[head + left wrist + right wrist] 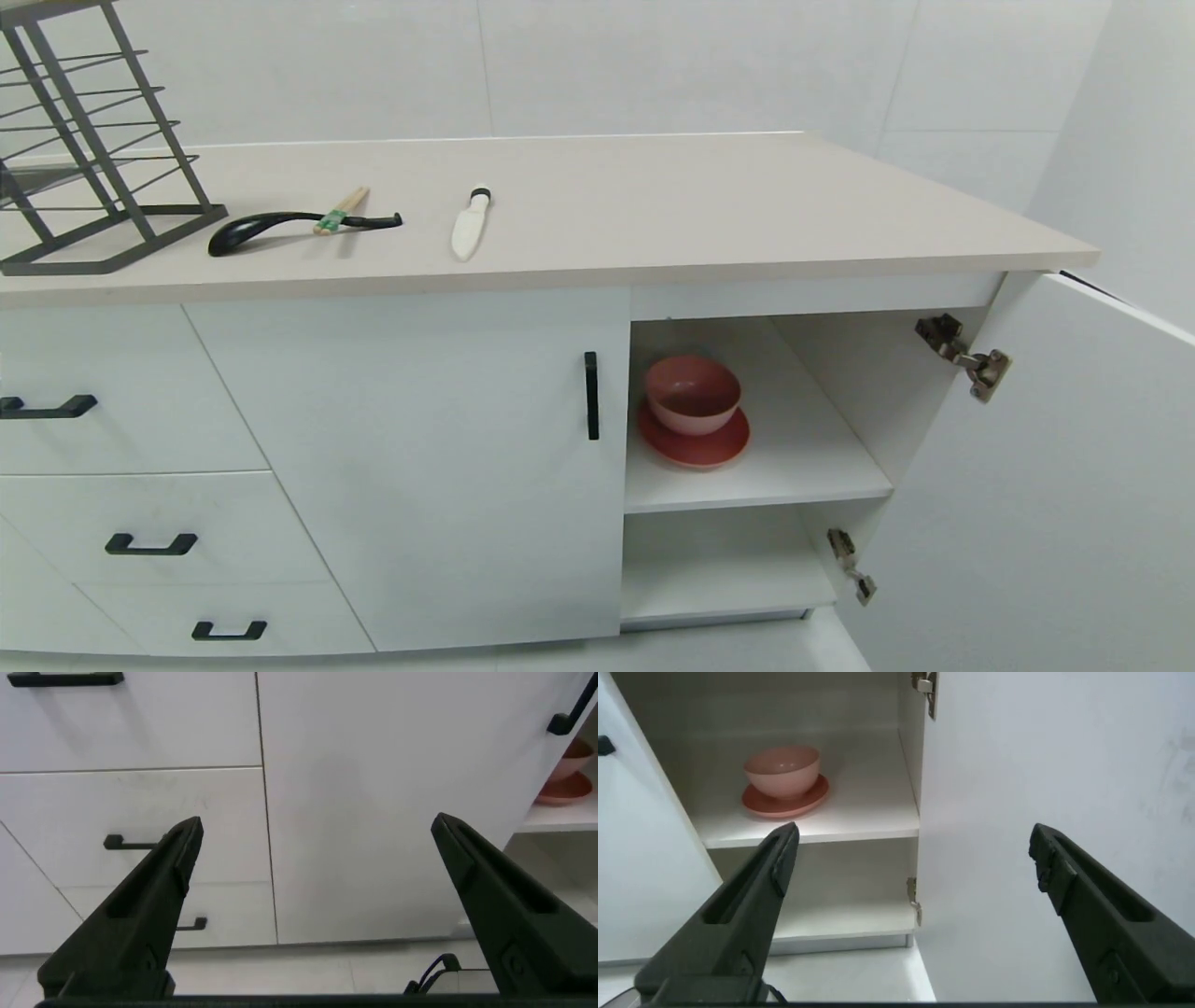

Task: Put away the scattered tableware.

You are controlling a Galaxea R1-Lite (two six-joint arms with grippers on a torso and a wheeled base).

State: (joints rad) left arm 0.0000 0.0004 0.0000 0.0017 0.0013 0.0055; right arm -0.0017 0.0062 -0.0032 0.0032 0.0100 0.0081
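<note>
While the left gripper (316, 826) and right gripper (913, 833) both gape wide and empty, the bowl (692, 393) sits on the plate (695, 446) on the open cabinet (794, 467) upper shelf, well clear of the right fingers (738, 915). The spoon (245, 231), chopsticks (341, 211) and knife (470, 227) lie on the countertop (653, 205), ten o'clock from the bowl.

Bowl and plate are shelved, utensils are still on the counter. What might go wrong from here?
The chopsticks cross the handle of the black spoon; lifting one may drag the other toward the front edge of the counter. The white knife lies flat, so a pinch may slip and push it. The open cabinet door juts out on the right; an arm swinging past could strike it.
</note>
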